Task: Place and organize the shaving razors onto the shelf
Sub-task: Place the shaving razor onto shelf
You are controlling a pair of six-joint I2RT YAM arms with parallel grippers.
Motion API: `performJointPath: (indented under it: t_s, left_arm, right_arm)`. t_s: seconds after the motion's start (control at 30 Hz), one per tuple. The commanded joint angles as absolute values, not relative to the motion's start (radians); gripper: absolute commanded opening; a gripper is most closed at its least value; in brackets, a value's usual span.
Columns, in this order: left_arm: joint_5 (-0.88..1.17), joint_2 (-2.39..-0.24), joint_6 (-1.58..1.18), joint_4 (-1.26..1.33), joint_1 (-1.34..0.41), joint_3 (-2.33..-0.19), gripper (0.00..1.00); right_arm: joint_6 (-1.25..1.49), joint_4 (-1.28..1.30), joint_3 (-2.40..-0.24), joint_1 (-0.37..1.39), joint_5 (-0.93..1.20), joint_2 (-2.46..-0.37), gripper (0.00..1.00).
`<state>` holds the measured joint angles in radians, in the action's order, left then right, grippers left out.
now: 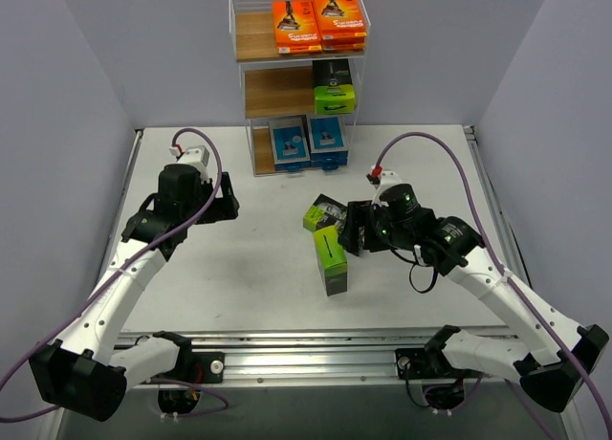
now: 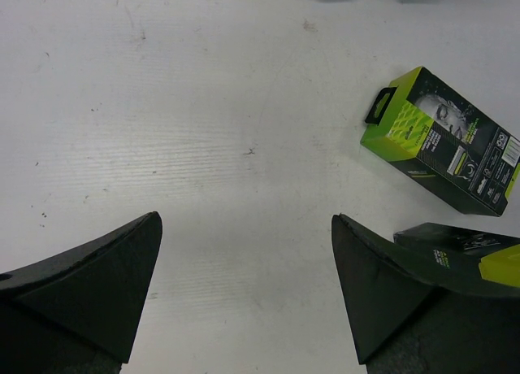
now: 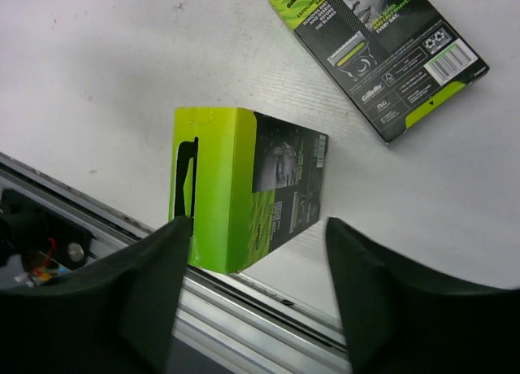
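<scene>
The shelf (image 1: 254, 36) stands at the back centre. It holds orange razor packs (image 1: 318, 21) on the top tier, a black-and-lime pack (image 1: 334, 86) on the middle tier and blue packs (image 1: 308, 140) on the bottom tier. Two black-and-lime packs are on the table. One lies flat (image 1: 323, 213) (image 3: 382, 49) (image 2: 439, 138). The other stands on its edge (image 1: 331, 258) (image 3: 244, 187). My right gripper (image 1: 356, 231) (image 3: 258, 221) is open just beside the standing pack, gripping nothing. My left gripper (image 1: 225, 196) (image 2: 245, 215) hangs wide open over bare table to the left.
An aluminium rail (image 1: 306, 349) (image 3: 244, 309) runs along the table's near edge, in front of the standing pack. Grey walls close in the left, right and back sides. Purple cables (image 1: 421, 139) loop above both arms.
</scene>
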<state>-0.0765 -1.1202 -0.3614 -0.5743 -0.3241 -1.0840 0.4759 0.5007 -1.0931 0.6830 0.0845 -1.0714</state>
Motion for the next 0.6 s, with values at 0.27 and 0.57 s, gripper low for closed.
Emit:
performJointPath:
  t_s: [0.27, 0.57]
  left_arm:
    - [-0.054, -1.100, -0.351, -0.551, -0.318, -1.086, 0.94]
    - [-0.028, -1.103, -0.353, -0.548, -0.318, -1.085, 0.94]
  right_arm:
    - [0.474, 0.564, -1.212, 0.748, -0.035, -1.110, 0.98]
    - [0.471, 0.666, -1.304, 0.842, -0.175, -1.249, 0.99]
